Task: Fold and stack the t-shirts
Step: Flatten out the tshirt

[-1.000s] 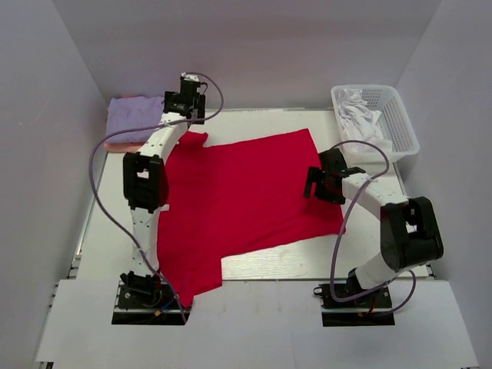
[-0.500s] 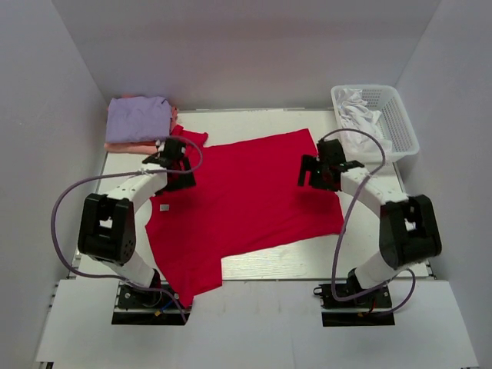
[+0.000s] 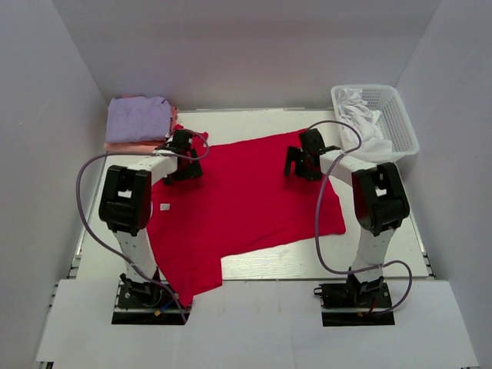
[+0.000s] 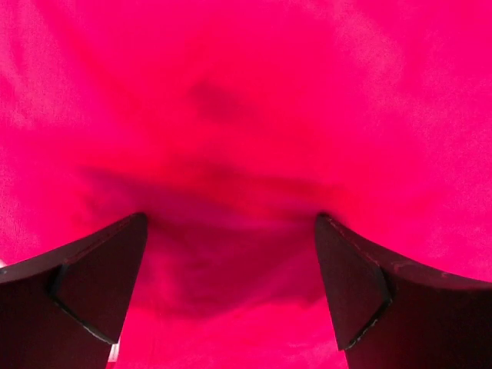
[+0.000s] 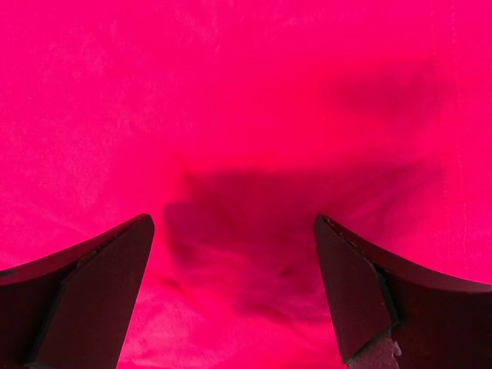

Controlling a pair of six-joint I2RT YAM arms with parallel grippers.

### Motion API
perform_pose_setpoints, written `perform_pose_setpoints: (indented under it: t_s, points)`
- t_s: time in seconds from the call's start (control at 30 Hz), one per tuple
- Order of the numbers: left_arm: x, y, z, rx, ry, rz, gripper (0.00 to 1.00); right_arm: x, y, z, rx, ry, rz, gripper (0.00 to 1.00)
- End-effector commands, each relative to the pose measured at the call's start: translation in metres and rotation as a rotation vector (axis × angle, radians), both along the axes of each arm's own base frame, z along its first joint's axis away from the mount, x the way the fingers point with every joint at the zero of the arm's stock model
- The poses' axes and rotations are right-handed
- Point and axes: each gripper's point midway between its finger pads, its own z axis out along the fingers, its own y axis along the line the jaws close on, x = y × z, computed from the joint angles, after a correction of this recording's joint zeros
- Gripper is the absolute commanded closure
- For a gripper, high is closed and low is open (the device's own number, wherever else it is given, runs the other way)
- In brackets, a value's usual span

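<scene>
We see a pale table (image 3: 307, 261) with a red t-shirt (image 3: 246, 192) spread flat across most of it. Just past the shirt's far left corner lies a salmon-pink t-shirt (image 3: 123, 145), with a lavender one (image 3: 138, 117) folded on top. Off the shirt's far right corner stands a white lattice basket (image 3: 403, 127).

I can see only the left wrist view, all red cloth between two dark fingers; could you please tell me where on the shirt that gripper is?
Observer: The left gripper hangs over the far left part of the red t-shirt, near a sleeve.
Operator: Thank you; where is the other arm?
Observer: The right gripper, open, hangs over the shirt's far right part.
Operator: Is anything stacked?
Observer: Yes, a folded lavender t-shirt lies on a salmon-pink t-shirt in the far left corner of the table.
</scene>
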Motion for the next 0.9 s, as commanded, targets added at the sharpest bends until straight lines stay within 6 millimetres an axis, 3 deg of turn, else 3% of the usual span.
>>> perform_pose_setpoints:
  t_s: [0.0,0.2,0.27,0.3,0.33,0.4,0.43,0.47,0.5,0.53,0.57,0.67,0.77,0.87]
  points:
    - [0.012,-0.006,-0.008,-0.013,0.017,-0.033,0.0,0.0,-0.012,-0.012,-0.042,0.052,-0.072,0.1]
    - [0.035,-0.018,-0.022,-0.034,0.034,-0.097,0.0,0.001,-0.032,-0.015,-0.105,0.052,-0.142,0.1]
    - [0.048,-0.029,-0.018,-0.051,0.02,-0.13,0.0,0.0,-0.04,-0.017,-0.12,0.063,-0.16,0.1]
    - [0.049,-0.029,-0.027,-0.04,0.046,-0.142,0.0,0.001,-0.043,-0.018,-0.127,0.062,-0.169,0.1]
    - [0.063,-0.032,-0.019,-0.045,0.019,-0.143,0.0,0.003,-0.045,-0.02,-0.135,0.067,-0.17,0.1]
    - [0.072,-0.036,-0.021,-0.049,0.029,-0.155,0.0,0.006,-0.055,-0.025,-0.153,0.086,-0.19,0.1]
    - [0.086,-0.039,-0.021,-0.051,0.017,-0.156,0.0,0.022,-0.056,-0.014,-0.142,0.055,-0.2,0.1]
    - [0.092,-0.042,-0.022,-0.053,0.017,-0.17,0.0,0.02,-0.063,-0.023,-0.161,0.091,-0.208,0.1]
    - [0.106,-0.045,-0.011,-0.053,-0.009,-0.179,0.0,0.036,-0.059,-0.011,-0.148,0.059,-0.204,0.1]
    - [0.111,-0.048,-0.022,-0.062,0.001,-0.185,0.0,0.041,-0.064,-0.01,-0.148,0.056,-0.207,0.1]
    - [0.115,-0.05,-0.023,-0.065,0.007,-0.198,0.0,0.042,-0.063,-0.017,-0.146,0.075,-0.195,0.1]
    - [0.134,-0.061,-0.017,-0.095,-0.031,-0.227,0.0,0.064,-0.059,-0.005,-0.108,0.038,-0.164,0.1]
    - [0.154,-0.068,0.003,-0.113,-0.084,-0.249,0.0,0.079,-0.05,0.014,-0.116,-0.015,-0.055,0.1]
    - [0.174,-0.079,0.055,-0.114,-0.195,-0.301,0.0,0.081,-0.04,0.038,-0.079,-0.057,-0.006,0.1]
